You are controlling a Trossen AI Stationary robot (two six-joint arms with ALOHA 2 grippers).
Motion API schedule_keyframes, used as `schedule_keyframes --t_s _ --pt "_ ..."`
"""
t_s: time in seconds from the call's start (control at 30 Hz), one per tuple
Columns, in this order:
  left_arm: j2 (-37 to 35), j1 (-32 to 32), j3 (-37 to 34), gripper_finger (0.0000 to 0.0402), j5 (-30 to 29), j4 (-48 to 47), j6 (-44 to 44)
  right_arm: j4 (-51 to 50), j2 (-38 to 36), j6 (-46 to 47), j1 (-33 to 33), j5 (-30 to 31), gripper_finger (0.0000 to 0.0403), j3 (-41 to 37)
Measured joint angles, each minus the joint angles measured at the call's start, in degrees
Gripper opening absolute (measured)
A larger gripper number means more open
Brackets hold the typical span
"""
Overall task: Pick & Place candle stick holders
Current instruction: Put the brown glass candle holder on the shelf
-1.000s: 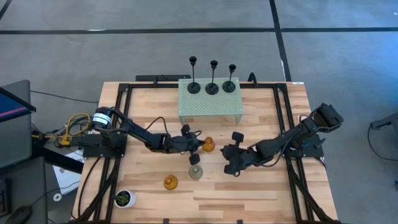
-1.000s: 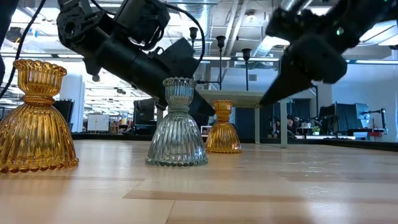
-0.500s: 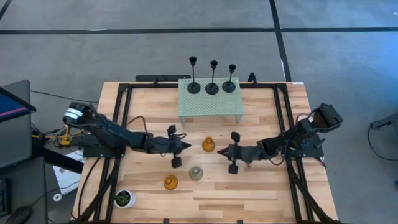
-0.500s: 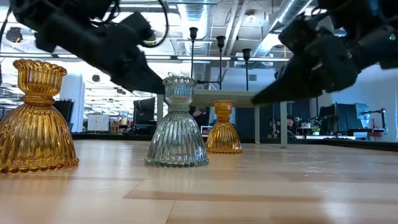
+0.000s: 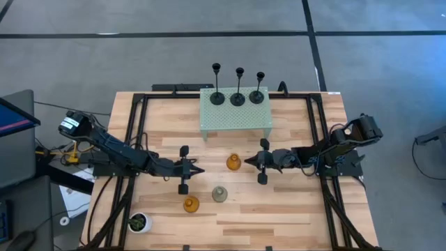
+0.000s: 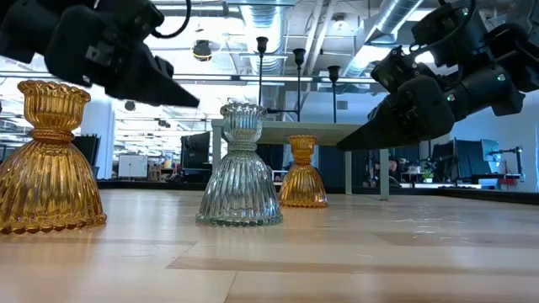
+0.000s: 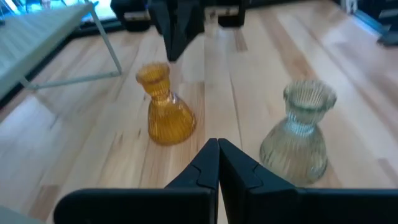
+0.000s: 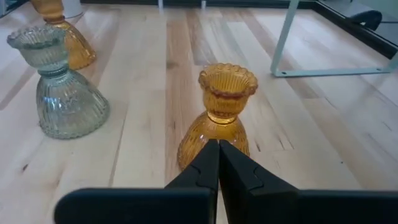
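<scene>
Both claws, left (image 5: 193, 169) and right (image 5: 254, 162), closed and empty, flank an amber holder (image 5: 233, 162) whose base the right wrist view hides.

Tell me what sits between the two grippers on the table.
In the high view, one amber holder stands between the left gripper and the right gripper; otherwise bare wood.

A robotics lab in an open-plan office or workshop. A wooden worktable (image 5: 279, 209) on a black metal frame stands on a grey concrete floor (image 5: 209, 63). Beyond the table are exposed ceiling ducts (image 6: 379, 25), strip lights and desks with monitors (image 6: 493, 160).
</scene>
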Motion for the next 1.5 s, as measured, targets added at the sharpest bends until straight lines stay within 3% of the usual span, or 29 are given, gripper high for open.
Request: schedule_keyframes --t_s 0.17,0.5,0.63,0.93,1.17,1.3,1.5 --pt "-2.1 0.0 0.0 0.0003 0.0 0.0 -0.1 0.0 0.0 -0.1 -1.2 -1.6 0.0043 0.0" --pt "-2.0 0.0 0.0 0.0003 0.0 -0.2 -0.2 -0.3 0.4 0.5 -1.7 -2.5 0.0244 2.4" --pt "-2.0 0.0 0.0 0.0004 0.0 -0.2 -0.2 -2.9 2.6 0.5 -3.3 -2.7 0.0281 5.5" --pt "-1.9 0.0 0.0 0.0005 0.0 -0.2 -0.2 -3.6 12.0 0.5 -5.0 -4.5 0.0285 11.8" --pt "-1.9 0.0 0.0 0.0007 0.0 -0.6 -0.2 -3.4 12.6 0.5 -5.0 -4.4 0.0276 13.2" --pt "-1.9 0.0 0.0 0.0007 0.0 -0.6 -0.2 -3.0 12.1 0.5 -5.0 -4.4 0.0237 13.2" --pt "-1.9 0.0 0.0 0.0007 0.0 -0.6 -0.2 -3.1 12.1 0.5 -5.0 -4.4 0.0146 13.2"
